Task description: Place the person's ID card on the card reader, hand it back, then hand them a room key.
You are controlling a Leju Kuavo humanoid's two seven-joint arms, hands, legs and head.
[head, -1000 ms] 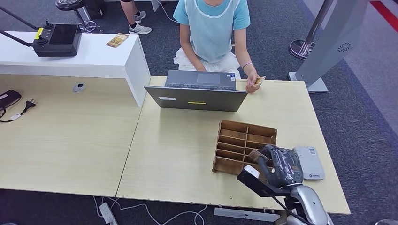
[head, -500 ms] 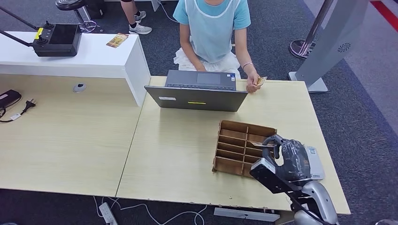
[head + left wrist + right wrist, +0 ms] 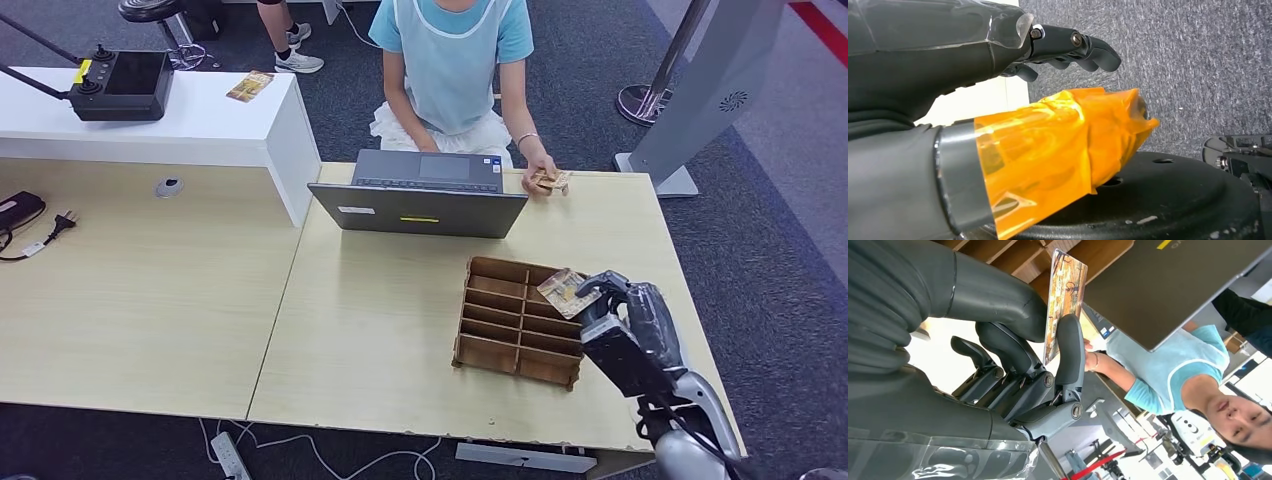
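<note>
Light wooden desks are spanning the room over grey carpet. At centre, a grey laptop (image 3: 425, 195) is standing open before the seated person (image 3: 452, 62), whose hand (image 3: 538, 176) is holding a small card at the desk edge. Right of it, the divided wooden tray (image 3: 519, 322) is sitting empty. The right hand (image 3: 628, 322) is pinching the room key (image 3: 566, 292) between thumb and a finger above the tray's far corner. The left hand (image 3: 998, 45) is hanging beside the floor, fingers loosely apart, holding nothing. For a clean handover, the arm should be extending past the laptop's right side, keeping the key's free edge toward the person.
</note>
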